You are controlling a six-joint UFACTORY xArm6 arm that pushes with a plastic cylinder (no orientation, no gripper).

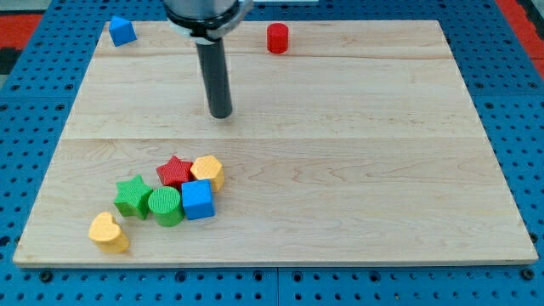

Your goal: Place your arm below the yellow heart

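The yellow heart [108,232] lies near the board's bottom left corner. My tip [221,114] is on the board in the upper middle, well above and to the right of the heart. Between them is a cluster: a green star [133,195], a green cylinder [165,206], a blue cube [197,200], a red star [175,172] and a yellow hexagon [207,171].
A blue block [122,31] sits at the board's top left corner. A red cylinder [277,38] stands at the top middle. The wooden board [357,170] lies on a blue perforated table [518,85].
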